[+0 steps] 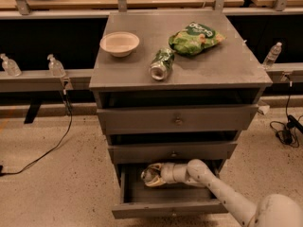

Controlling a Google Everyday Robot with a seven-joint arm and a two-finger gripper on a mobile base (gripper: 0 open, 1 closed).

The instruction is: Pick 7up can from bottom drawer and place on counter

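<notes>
Gripping 7up can (148, 176) inside open bottom drawer (165, 208): gripper (153, 174) fingers closed around it, shiny end facing 9 o'clock. Best: withdraw toward 6 o'clock, clear middle drawer front (173, 152), then raise toward 12 o'clock onto counter (227, 67), avoiding green can (161, 64).

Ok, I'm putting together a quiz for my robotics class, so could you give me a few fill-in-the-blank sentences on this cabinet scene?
1. The gripper is inside the open ___ drawer, at the 7up can.
2. On the counter, the green can lies on its ___.
3. In the picture, the bowl stands to the ___ of the green can.

Missing words: bottom; side; left.
</notes>
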